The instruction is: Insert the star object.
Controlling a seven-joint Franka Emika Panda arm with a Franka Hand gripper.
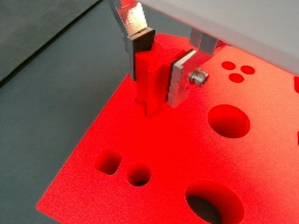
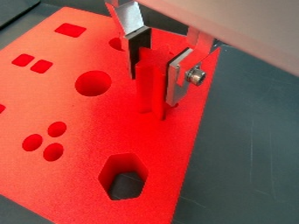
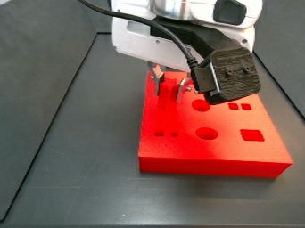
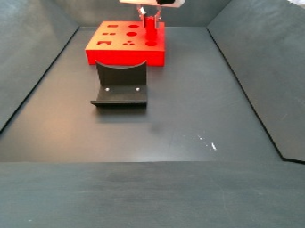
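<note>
The gripper (image 1: 158, 68) stands over the red block (image 1: 128, 131), its flat silver fingers (image 1: 184, 77) clamped on the star object (image 1: 149, 83), which hangs upright between the dark pads. In both wrist views the peg's lower end meets the block's top surface near one edge; whether it sits in a hole or merely rests on the face cannot be told, as red on red hides the joint. The same grasp shows in the second wrist camera, gripper (image 2: 156, 66) around the star object (image 2: 149, 83), with the block (image 2: 82, 122) spreading out below. Visible openings in the block include round holes (image 2: 93, 84), a hexagonal hole (image 2: 122, 178), small rectangular slots (image 2: 70, 29) and a cluster of three small round holes (image 2: 45, 140). In a side view the arm's white and black wrist housing (image 3: 197, 40) hangs above the block (image 3: 215, 147), and the gripper (image 3: 167, 85) is over its rear part. In a side view from farther off, the block (image 4: 123, 46) lies at the far end of the dark floor (image 4: 155, 134), the star object (image 4: 152, 31) stands upright on it, and the fixture (image 4: 120, 85) stands just in front of the block.
</note>
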